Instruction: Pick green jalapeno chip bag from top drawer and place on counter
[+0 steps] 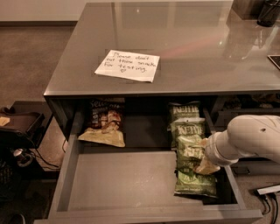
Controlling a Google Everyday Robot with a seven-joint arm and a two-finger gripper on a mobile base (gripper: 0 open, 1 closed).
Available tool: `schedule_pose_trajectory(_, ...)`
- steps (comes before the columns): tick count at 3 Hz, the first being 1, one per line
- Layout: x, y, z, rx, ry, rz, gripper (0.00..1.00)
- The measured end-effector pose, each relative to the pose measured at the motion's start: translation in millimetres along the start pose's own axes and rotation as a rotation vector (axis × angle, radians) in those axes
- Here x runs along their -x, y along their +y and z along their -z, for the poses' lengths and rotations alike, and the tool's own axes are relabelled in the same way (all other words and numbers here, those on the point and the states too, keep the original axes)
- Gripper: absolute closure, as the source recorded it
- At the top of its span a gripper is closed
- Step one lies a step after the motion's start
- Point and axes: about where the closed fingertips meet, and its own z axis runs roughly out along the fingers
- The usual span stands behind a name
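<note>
The top drawer stands pulled open under the counter. Three green jalapeno chip bags lie in a row along its right side: one at the back, one in the middle and one at the front. My gripper, on a white arm reaching in from the right, sits low over the right edge of the front and middle bags and hides part of them. A dark brown-and-tan snack bag lies at the drawer's back left.
A white handwritten note lies on the counter near its front edge. Dark objects stand at the counter's far right corner. Black gear and cables sit on the floor to the left. The drawer's left and middle floor is bare.
</note>
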Motion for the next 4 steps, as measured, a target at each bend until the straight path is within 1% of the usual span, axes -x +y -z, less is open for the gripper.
schedule_pose_trajectory(1, 19, 2, 17, 0.016, -0.006, -0.014, 0.66)
schedule_pose_trajectory(2, 44, 0, 41, 0.028, -0.037, -0.027, 0.89)
schedule_pose_trajectory(3, 66, -7, 65, 0.057, -0.104, -0.065, 1.0)
schedule_pose_trajectory(4, 88, -18, 94, 0.063, -0.181, -0.083, 1.0)
